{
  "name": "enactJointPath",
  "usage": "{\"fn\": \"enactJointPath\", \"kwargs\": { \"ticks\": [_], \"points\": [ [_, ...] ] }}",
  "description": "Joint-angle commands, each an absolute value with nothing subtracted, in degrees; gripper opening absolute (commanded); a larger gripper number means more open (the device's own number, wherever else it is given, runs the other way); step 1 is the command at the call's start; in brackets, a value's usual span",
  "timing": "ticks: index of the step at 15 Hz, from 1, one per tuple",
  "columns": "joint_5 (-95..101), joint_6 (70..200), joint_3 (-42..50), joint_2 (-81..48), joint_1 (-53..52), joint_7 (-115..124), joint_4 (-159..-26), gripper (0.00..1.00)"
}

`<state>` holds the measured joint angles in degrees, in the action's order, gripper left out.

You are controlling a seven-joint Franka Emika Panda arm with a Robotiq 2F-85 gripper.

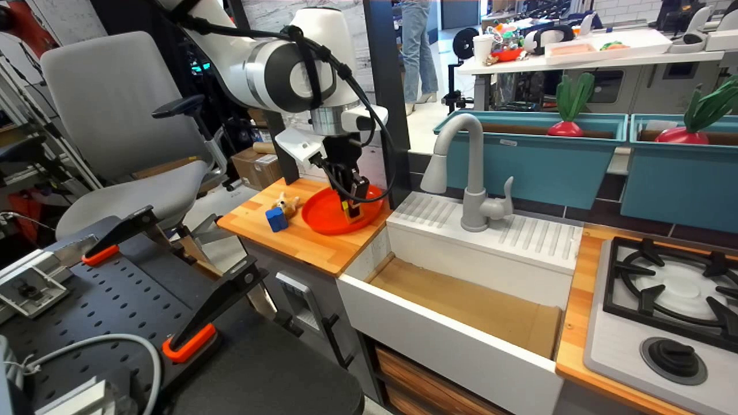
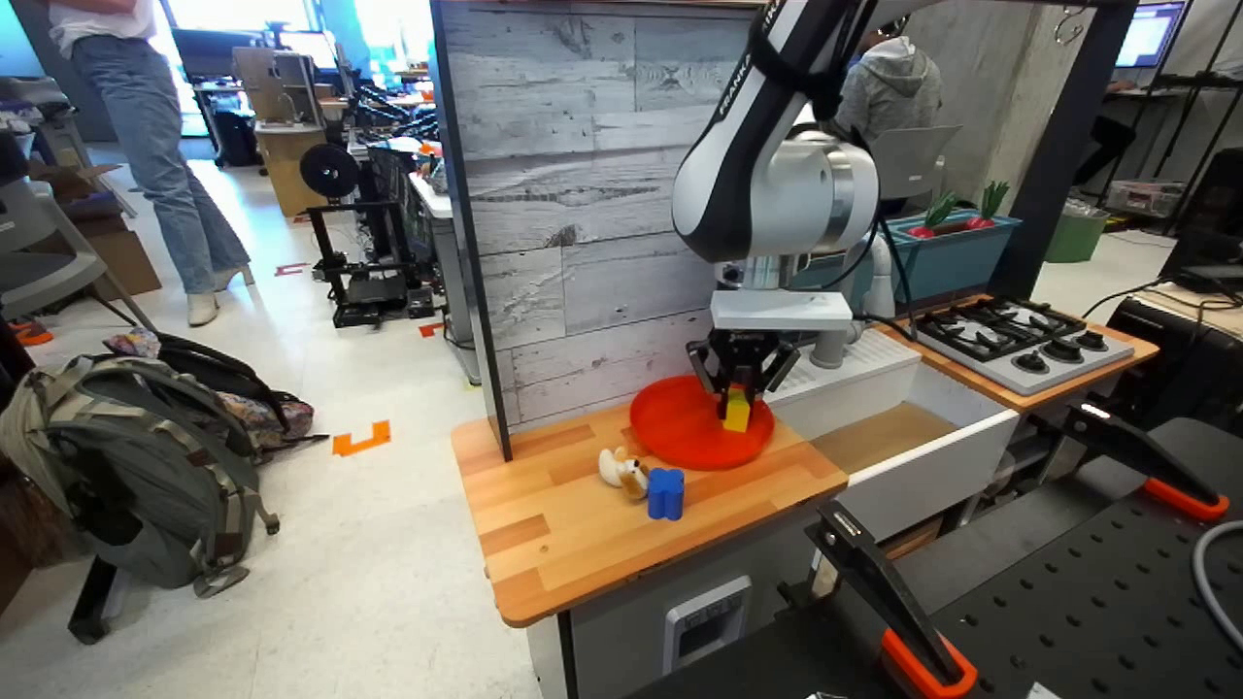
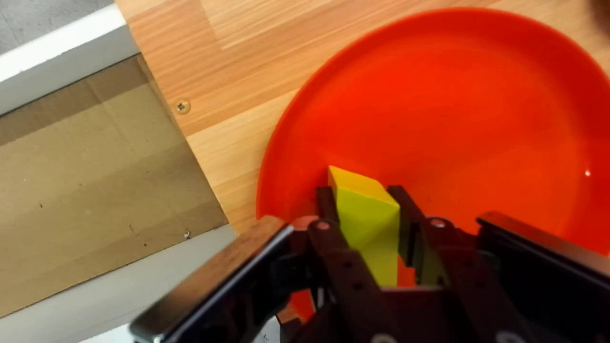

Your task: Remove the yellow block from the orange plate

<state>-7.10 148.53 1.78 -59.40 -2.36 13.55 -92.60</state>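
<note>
- My gripper [image 3: 364, 202] has its fingers [image 3: 327, 205] against opposite sides of the block [image 3: 367, 224], parted only by its width; I read that as clamped on it.
- The block is within the plate [image 3: 452, 119], toward the side nearest the sink [image 1: 450, 351]; whether its underside touches the plate or hangs just off it, I can't tell.
- Reach and grip look done to me. What's left: lifting the block out, carrying it clear of the plate and letting go.
</note>
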Motion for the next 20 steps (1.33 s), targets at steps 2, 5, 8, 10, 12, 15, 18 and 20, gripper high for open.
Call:
{"fn": "enactJointPath", "kwargs": {
  "ticks": [2,5,8,10,12,15,18,20],
  "points": [
    [-7.36,156.27,0.93,-54.62,-2.68,12.31,-99.7,0.08],
    [-6.37,160.24,1.14,-51.06,-4.12,11.35,-106.54,0.08],
    [-4.71,160.87,1.9,-48.56,-5.78,9.56,-112.86,0.08],
    [-3.43,161.76,2.54,-47.32,-6.84,9.31,-116.38,0.08],
    [-2.57,162.71,2.64,-46.11,-7.16,9.13,-119.13,0.08],
    [-2.27,164.05,2.61,-44.73,-7.01,9.0,-121.51,0.08],
    [-2.59,162.65,2.48,-43.3,-6.61,9.38,-121.65,0.08],
    [-2.81,160.59,2.25,-42.58,-6.23,9.38,-120.55,0.08]
  ]
}}
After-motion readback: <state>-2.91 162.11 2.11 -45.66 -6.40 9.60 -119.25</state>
